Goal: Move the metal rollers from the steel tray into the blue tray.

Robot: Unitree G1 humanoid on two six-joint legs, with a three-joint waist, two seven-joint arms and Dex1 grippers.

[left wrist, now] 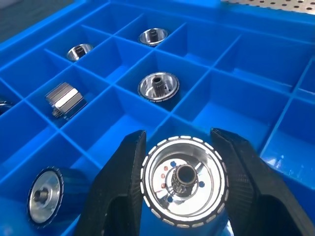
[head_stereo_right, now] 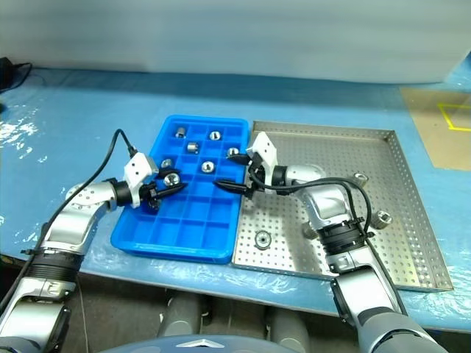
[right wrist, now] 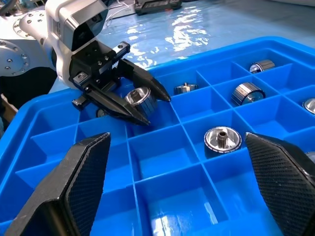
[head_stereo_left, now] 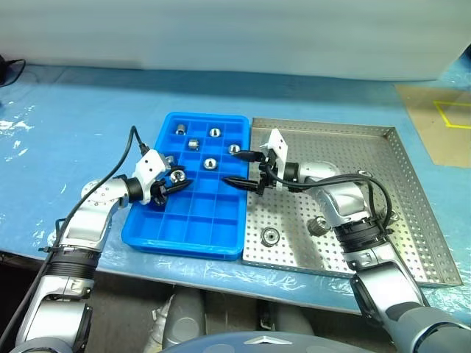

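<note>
Left gripper (head_stereo_left: 171, 185) is clamped on one shiny silver metal roller (left wrist: 183, 181), holding it over the left-side compartments of the bright blue gridded plastic tray (head_stereo_left: 184, 239). Right gripper (head_stereo_left: 246, 168) has its jaws spread wide with nothing between them, sitting above the blue tray's right edge, pointing toward the left gripper. Several other rollers (head_stereo_left: 210, 163) already lie in separate compartments toward the far end of the blue tray. More rollers (head_stereo_left: 270, 236) sit on the perforated floor of the large square steel tray (head_stereo_left: 412, 184), just beside the blue tray.
</note>
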